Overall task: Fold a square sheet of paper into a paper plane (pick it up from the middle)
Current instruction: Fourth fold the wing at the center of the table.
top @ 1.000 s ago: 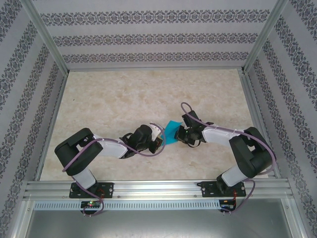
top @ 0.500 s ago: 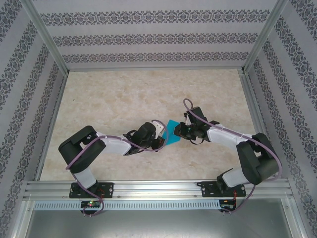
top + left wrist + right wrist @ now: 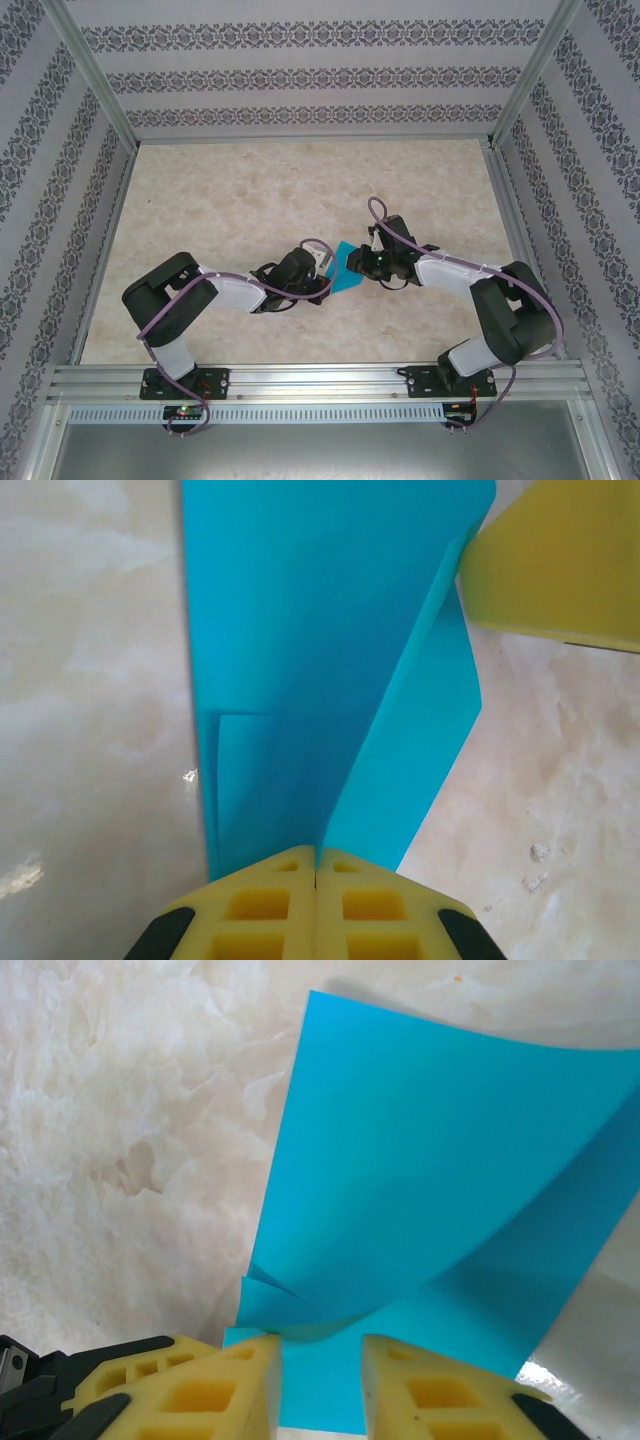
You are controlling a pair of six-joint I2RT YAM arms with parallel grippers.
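Teal paper [image 3: 343,266] near the table's [image 3: 200,200] middle — the left gripper [image 3: 316,865] pinches its fold steady, likely so the right gripper [image 3: 320,1360], fingers spread, can take hold.

Pale marbled table [image 3: 250,190] inside patterned walls [image 3: 300,70] with aluminium framing [image 3: 310,380].

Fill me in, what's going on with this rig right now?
Both arms meet in the middle of the table over the teal-blue paper. The paper is partly folded, with a creased flap standing up from the flatter part. The left gripper is shut on one edge. The right gripper is open, with its fingers either side of the paper's far side but not clamping it. It is not a finished plane yet.
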